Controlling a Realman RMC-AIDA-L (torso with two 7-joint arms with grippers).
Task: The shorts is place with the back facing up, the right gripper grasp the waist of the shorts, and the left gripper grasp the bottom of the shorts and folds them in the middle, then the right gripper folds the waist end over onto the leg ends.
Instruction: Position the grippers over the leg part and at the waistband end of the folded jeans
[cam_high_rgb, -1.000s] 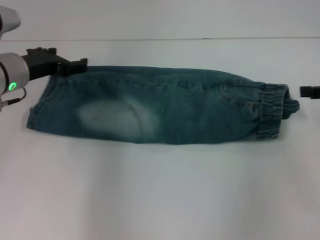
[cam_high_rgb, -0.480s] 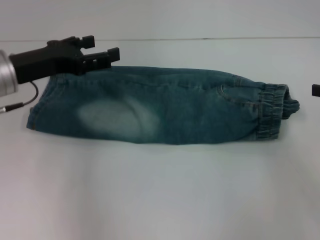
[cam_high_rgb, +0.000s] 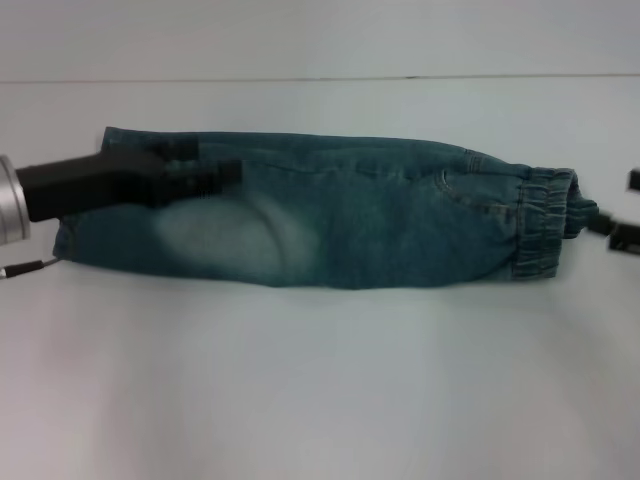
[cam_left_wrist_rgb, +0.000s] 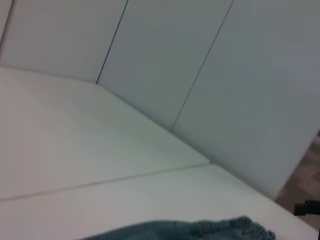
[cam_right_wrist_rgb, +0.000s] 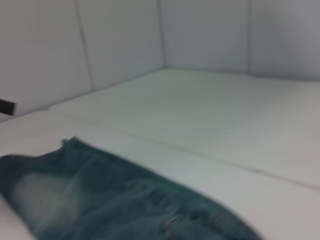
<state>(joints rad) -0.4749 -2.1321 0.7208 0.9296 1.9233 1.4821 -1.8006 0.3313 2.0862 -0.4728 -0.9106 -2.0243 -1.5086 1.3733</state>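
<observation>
The blue denim shorts (cam_high_rgb: 330, 215) lie folded lengthwise across the white table. Their elastic waist (cam_high_rgb: 545, 225) is at the right and their leg ends (cam_high_rgb: 85, 225) at the left. My left gripper (cam_high_rgb: 205, 168) reaches in from the left, just above the leg half near the pale faded patch, and its black fingers look open with nothing in them. My right gripper (cam_high_rgb: 628, 210) shows only as two black tips at the right edge, apart, just off the waist end. The left wrist view shows the denim's edge (cam_left_wrist_rgb: 200, 230). The right wrist view shows the shorts (cam_right_wrist_rgb: 100, 200).
The white table (cam_high_rgb: 320, 380) stretches wide in front of the shorts. A white wall (cam_high_rgb: 320, 35) rises behind the table's far edge. White panel walls (cam_left_wrist_rgb: 200, 65) fill the wrist views.
My left gripper has swung from behind the far edge of the leg ends forward, over the shorts. A second black tip of the right gripper has come into view at the right edge.
</observation>
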